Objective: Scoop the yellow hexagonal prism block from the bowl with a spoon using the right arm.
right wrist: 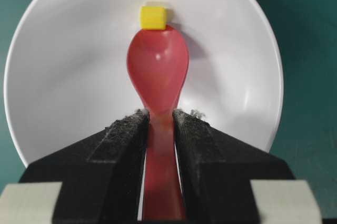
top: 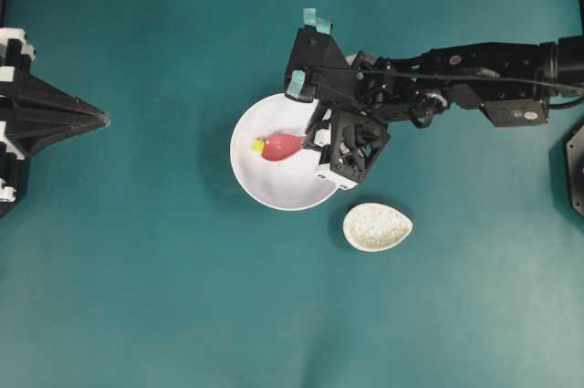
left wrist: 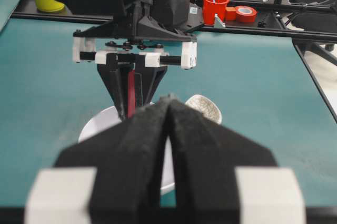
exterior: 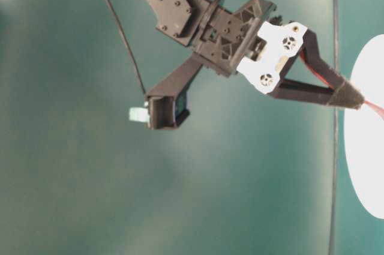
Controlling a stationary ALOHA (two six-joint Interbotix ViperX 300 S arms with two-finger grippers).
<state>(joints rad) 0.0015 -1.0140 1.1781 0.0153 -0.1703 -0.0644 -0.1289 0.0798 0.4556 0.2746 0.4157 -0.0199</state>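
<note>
Inside the bowl [right wrist: 63,76], the right pincer [right wrist: 160,124] grips the spoon [right wrist: 158,71], tip touching the yellow block [right wrist: 153,17] mid-floor.

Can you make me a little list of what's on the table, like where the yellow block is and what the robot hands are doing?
Bowl: large round glossy white bowl on the teal table.
Block: tiny bright yellow block inside the bowl, at the spoon's tip, not in the scoop.
Spoon: glossy pink-red soup spoon, scoop down in the bowl.
Right hand: shut on the spoon's handle, over the bowl.
Left hand: shut, holding nothing, far from the bowl.
Spoon rest: small speckled off-white egg-shaped dish beside the bowl, nothing in it.
</note>
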